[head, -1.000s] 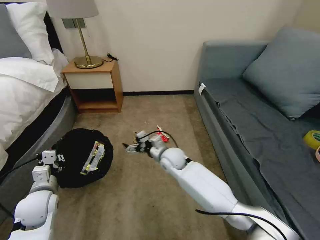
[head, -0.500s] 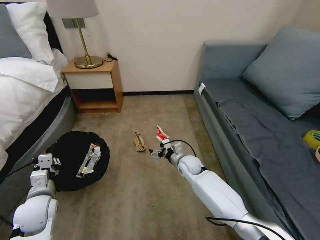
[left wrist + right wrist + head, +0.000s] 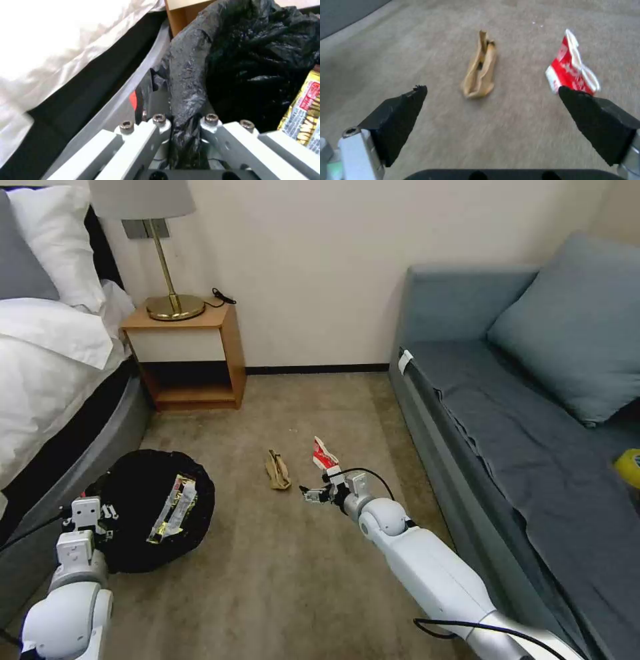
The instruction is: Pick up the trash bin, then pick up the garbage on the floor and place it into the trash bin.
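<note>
Litter is what remains: the tan paper scrap (image 3: 277, 471) lies on the carpet at the centre of the head view, and the red-white carton scrap (image 3: 324, 454) lies just to its right, the two near each other but apart. The right gripper (image 3: 313, 493) hangs low over the floor just below them in that picture, jaws spread wide and empty; in its wrist view the tan paper scrap (image 3: 480, 67) sits between the black fingertips (image 3: 403, 110), farther out, and the carton (image 3: 572, 66) lies by the other tip.

The trash bin (image 3: 150, 507) is at lower left of the head view, beside the bed (image 3: 47, 380), with a yellow-black snack wrapper (image 3: 172, 501) already inside. The left gripper (image 3: 181, 140) is clamped on the bin's rim, pinching the wrinkly black bag (image 3: 186, 82).

Both scraps look feather-light, soft and crushable (nothing to break). The tan one is folded into a raised ridge, so pinching across that fold from above seems the surest hold; a shallow grasp might merely slide it along the carpet.
</note>
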